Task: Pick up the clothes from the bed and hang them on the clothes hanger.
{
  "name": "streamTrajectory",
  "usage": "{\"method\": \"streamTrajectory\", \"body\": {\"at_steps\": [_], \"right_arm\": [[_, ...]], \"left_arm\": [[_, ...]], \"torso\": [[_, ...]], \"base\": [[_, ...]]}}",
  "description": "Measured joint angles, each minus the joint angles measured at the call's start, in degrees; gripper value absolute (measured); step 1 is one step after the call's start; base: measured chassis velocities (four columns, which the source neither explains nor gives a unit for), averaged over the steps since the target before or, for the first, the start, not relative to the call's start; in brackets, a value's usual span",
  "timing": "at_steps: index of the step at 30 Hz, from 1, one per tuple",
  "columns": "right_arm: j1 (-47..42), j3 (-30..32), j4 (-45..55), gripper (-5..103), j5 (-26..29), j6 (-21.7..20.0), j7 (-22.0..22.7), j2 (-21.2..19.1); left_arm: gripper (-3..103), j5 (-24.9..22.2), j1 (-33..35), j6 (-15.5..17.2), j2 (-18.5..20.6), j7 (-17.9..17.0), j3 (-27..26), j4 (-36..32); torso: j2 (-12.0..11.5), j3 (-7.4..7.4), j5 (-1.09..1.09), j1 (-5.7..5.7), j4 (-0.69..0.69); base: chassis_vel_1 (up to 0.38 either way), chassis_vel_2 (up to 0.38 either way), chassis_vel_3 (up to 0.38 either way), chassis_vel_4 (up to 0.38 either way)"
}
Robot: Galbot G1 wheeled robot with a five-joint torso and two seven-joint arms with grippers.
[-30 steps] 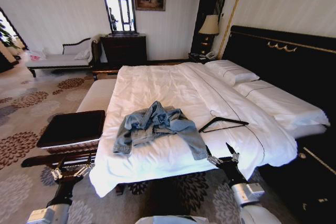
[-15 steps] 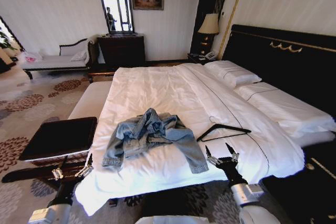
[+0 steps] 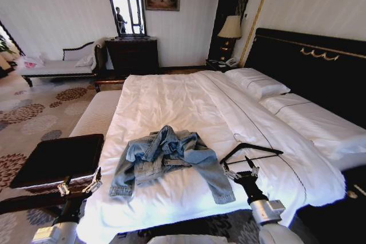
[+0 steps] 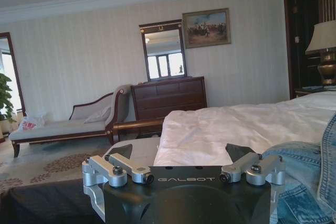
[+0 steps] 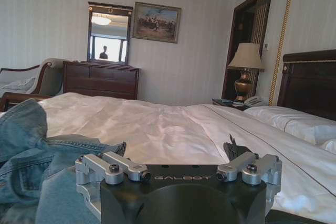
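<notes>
Left claw [image 3: 80,187]: low in the lower left of the head view, off the bed's near left corner and above the dark bench; its fingers stand spread and hold nothing. In the left wrist view the claw [image 4: 184,174] faces along the bed's left edge, with denim at that frame's right edge.

Bench [image 3: 54,158]: dark, flat-topped, at the left edge of the frame; it sits farther left and lower than half a second ago, while the hanger and pillows sit farther right, so the camera has moved and not the furniture.

Bed [image 3: 166,98]: fills the middle of the frame, and its foot edge now reaches lower than a second ago; the robot has closed in on it.

Jacket [image 3: 168,158]: crumpled at lower centre on the white duvet near the foot of the bed, one sleeve trailing toward the lower right; its heap looks unchanged across the three head views, so I judge it untouched.

Hanger [image 3: 251,151]: flat on the duvet, right of the jacket and apart from it, just beyond the right claw.

Right claw [image 3: 240,171]: lower right of centre, over the bed's near edge, fingers spread and empty, between the trailing sleeve and the hanger.

Meaning: the approach looks nearly done; no grasp has begun.
</notes>
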Motion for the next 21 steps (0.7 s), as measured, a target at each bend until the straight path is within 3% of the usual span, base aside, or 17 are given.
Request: {"method": "streamTrajectory", "body": {"at_steps": [6, 10, 13, 15, 16, 21], "right_arm": [[1.2, -1.5, -0.3, 100, 1.1, -1.7, 0.7, -1.9], [4.1, -4.9, -0.7, 100, 5.6, -6.0, 0.2, -5.4], [9.9, -8.8, -3.4, 100, 12.7, -10.6, -0.4, -12.0], [11.2, -9.5, -4.1, 100, 13.8, -11.4, -0.4, -13.5], [15.5, -11.5, -6.3, 100, 17.4, -12.9, -0.5, -18.6], [24.7, -17.0, -12.4, 100, 20.0, -13.5, -2.4, -25.8]], "left_arm": [[100, -0.1, 0.0, 0.0, -0.2, 0.0, -0.1, 0.6], [100, -0.2, 0.0, 0.1, -0.4, 0.2, -0.1, 1.3], [100, -0.1, 0.0, 0.1, -0.7, 0.5, -0.1, 1.7], [100, -0.1, 0.1, 0.1, -0.7, 0.6, -0.2, 1.7], [100, -0.1, 0.2, 0.1, -0.8, 0.8, -0.2, 1.8], [100, 0.1, 0.3, 0.1, -1.6, 1.1, -0.3, 2.3]], "torso": [[0.0, 0.00, -0.01, 0.00, -0.01], [0.0, -0.01, -0.02, -0.02, -0.01], [0.0, -0.01, -0.01, -0.02, -0.02], [0.0, -0.01, 0.00, -0.02, -0.01], [0.0, 0.00, 0.00, -0.01, 0.02], [0.0, 0.00, 0.00, -0.01, 0.01]], "base": [[-0.009, 0.000, 0.018, -0.008], [0.000, 0.000, 0.000, 0.000], [0.000, 0.000, 0.000, 0.000], [0.000, 0.000, 0.000, 0.000], [0.000, 0.000, 0.000, 0.000], [0.000, 0.000, 0.000, 0.000]]}}
